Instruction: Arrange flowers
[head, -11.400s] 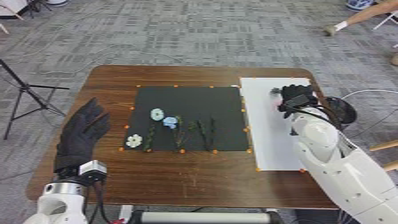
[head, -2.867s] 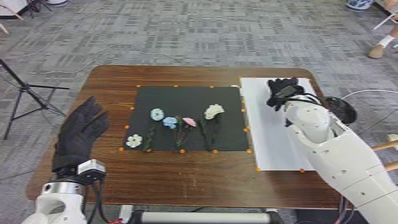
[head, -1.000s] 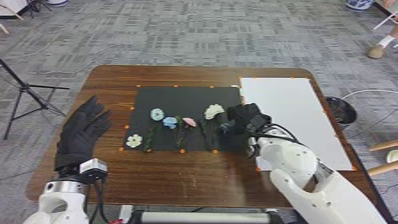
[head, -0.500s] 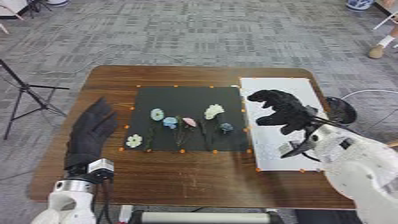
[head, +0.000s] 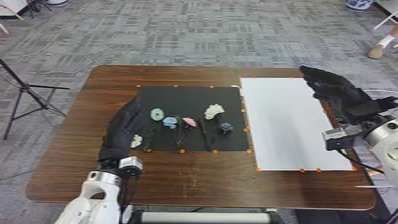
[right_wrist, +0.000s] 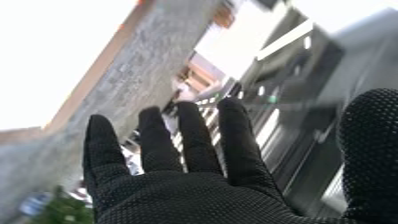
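Note:
In the head view, my right hand (head: 338, 92) is open over the table's right edge, beside the white sheet (head: 289, 125), holding nothing. The right wrist view shows the right hand (right_wrist: 195, 195) with its fingers straight and spread. My left hand (head: 123, 127) is open over the left edge of the black mat (head: 187, 94), partly covering a small white flower (head: 136, 141). On the mat lie a pale blue flower (head: 156, 114), a blue flower (head: 170, 121), a pink flower (head: 189, 121), a larger white flower (head: 213, 111) and a dark blue flower (head: 226, 127), several with green stems.
Orange markers edge the mat and sheet on the brown table (head: 204, 182). A black round object stands at the table's right side, partly behind my right hand. A tripod (head: 31, 95) stands on the floor at the left.
The white, pink and dark blue flowers have come onto the mat. My right hand went over the mat's right side, then back to the right, off the sheet. My left hand has shifted right.

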